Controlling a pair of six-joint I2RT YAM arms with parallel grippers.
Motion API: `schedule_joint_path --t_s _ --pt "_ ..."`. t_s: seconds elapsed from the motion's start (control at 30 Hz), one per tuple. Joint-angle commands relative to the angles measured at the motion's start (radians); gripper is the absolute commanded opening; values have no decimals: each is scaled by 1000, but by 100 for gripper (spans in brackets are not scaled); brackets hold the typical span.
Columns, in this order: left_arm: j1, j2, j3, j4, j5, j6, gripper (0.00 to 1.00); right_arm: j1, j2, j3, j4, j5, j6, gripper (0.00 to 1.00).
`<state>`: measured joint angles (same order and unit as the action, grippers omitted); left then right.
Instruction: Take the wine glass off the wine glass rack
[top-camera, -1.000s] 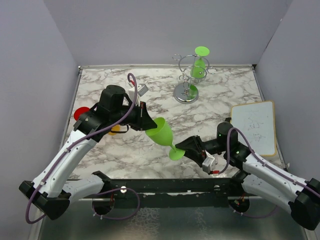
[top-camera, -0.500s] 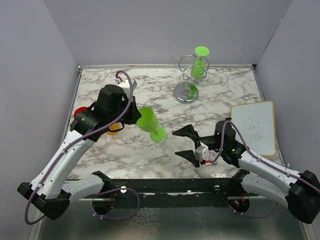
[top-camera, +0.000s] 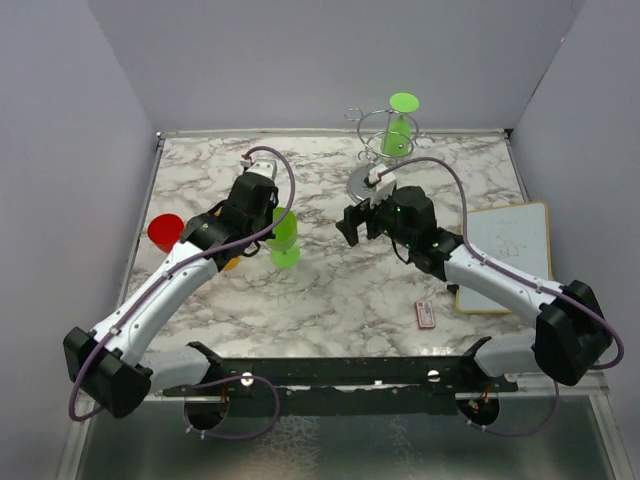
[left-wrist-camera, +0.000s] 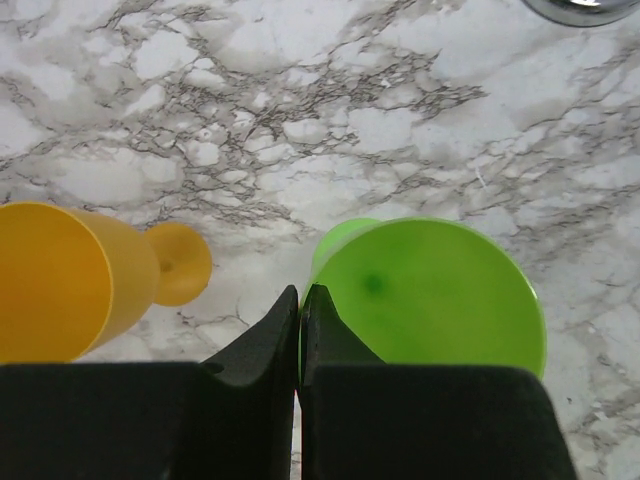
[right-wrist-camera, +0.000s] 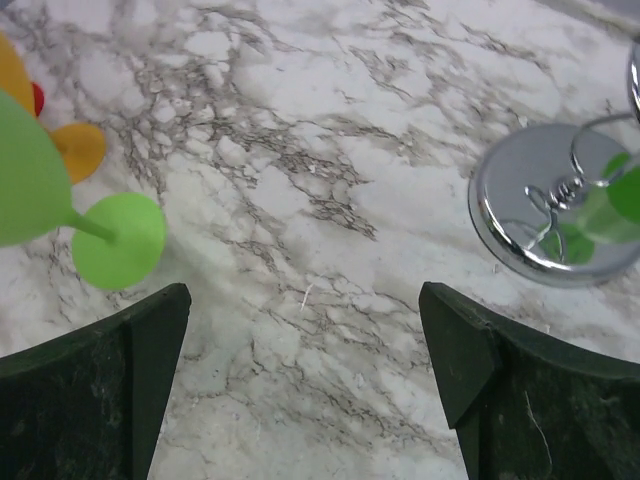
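Note:
The chrome wine glass rack (top-camera: 373, 184) stands at the back of the table, with one green wine glass (top-camera: 400, 125) hanging upside down from its wire loops. My left gripper (top-camera: 272, 222) is shut on the rim of a second green wine glass (top-camera: 283, 238), held roughly upright with its foot (top-camera: 285, 257) low over the marble. In the left wrist view my fingers (left-wrist-camera: 302, 292) pinch the rim of this glass (left-wrist-camera: 430, 300). My right gripper (top-camera: 352, 222) is open and empty, just left of the rack base. In the right wrist view it (right-wrist-camera: 305, 300) sits between the held glass (right-wrist-camera: 30, 170) and the rack base (right-wrist-camera: 545, 210).
An orange glass (left-wrist-camera: 60, 275) stands upright left of the held glass. A red cup (top-camera: 165, 232) stands at the left edge. A whiteboard (top-camera: 508, 255) lies at the right. A small white and red object (top-camera: 425, 314) lies near the front edge.
My right gripper let go of the glass's foot, opened and swung back toward the rack. My left gripper carried the glass leftward and turned it upright.

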<state>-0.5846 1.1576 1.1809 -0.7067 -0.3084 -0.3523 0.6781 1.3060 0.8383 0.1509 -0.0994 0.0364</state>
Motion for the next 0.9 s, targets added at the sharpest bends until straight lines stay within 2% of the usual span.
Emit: schedule_joint_path --t_s 0.0,0.1,0.17,0.33,0.5,0.77,0.87 --pt "23 59 -34 93 -118 1 0 -77 18 74 -241 166 264 99" --pt "88 94 -55 116 -63 9 0 -148 -48 41 -202 18 315 99" --pt "121 100 -69 132 -41 9 0 -186 -78 38 -205 -20 331 99" --pt "154 97 -115 180 -33 32 0 -218 -131 53 -235 18 316 99" --pt "216 119 -134 203 44 35 0 -222 -184 41 -226 6 315 99" --pt "222 95 -179 217 30 41 0 -222 -190 39 -239 36 305 100" --pt "221 85 -198 217 24 48 5 -223 -181 53 -247 35 308 100"
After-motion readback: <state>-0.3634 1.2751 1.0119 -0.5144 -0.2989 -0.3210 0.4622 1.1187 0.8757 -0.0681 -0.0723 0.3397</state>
